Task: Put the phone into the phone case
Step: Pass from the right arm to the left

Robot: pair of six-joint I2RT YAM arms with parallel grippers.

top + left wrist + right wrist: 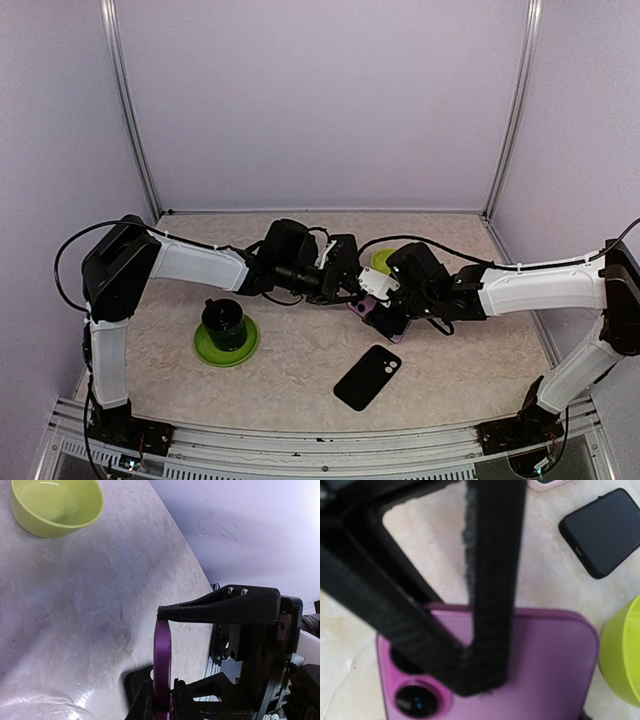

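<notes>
Fitting is all left to do: the purple phone [384, 314] is held up above the middle of the bench [300, 385], clamped by the left arm's fingers [220, 611], the right arm's fingers [490, 580] lie over its back, grip unclear, and the black phone case [367, 377] lies apart without it.

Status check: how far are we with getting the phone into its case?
Done: the purple phone is clamped edge-on in the left gripper. In hand: the right gripper lies against its back; whether it grips is unclear. Left: the black case lies apart on the table, phone not yet in it.
</notes>
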